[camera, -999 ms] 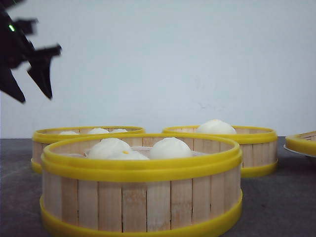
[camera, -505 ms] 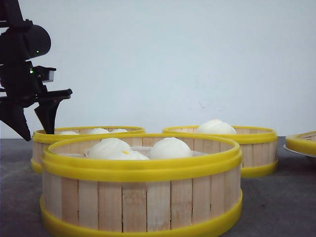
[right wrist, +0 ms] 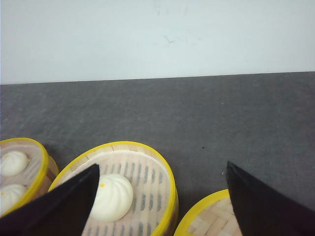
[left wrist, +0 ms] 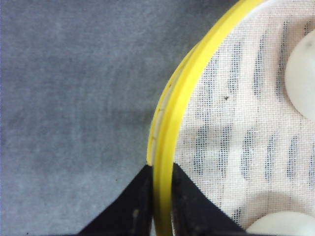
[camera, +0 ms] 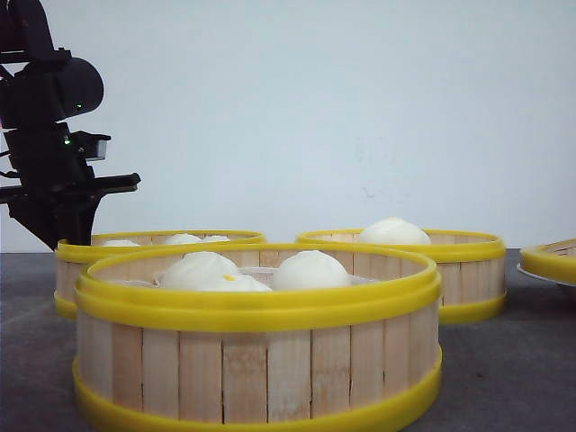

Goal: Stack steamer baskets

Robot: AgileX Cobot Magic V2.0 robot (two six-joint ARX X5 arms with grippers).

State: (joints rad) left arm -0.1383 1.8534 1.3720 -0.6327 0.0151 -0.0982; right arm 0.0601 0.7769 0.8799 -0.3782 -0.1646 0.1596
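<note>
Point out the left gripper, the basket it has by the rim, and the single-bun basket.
left gripper (left wrist: 161,196), left wrist view, midway between its fingertips at the rim.
left basket (camera: 171,238), front view, far rim.
single-bun basket (right wrist: 166,169), right wrist view, yellow top rim.

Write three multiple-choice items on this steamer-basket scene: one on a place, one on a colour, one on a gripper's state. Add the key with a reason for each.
1. Where is the left gripper?
A. Astride the rim of the back left basket
B. Over the front basket
C. On the bare table

2. What colour are the basket rims?
A. Red
B. Yellow
C. Green

3. How does the right gripper stand?
A. Shut on a bun
B. Shut on a rim
C. Open, holding nothing

Key:
1 A, the left wrist view shows one finger on each side of the yellow rim.
2 B, every basket in the front view has glossy yellow rims.
3 C, the right wrist view shows its fingers spread wide above the table with nothing between them.
</note>
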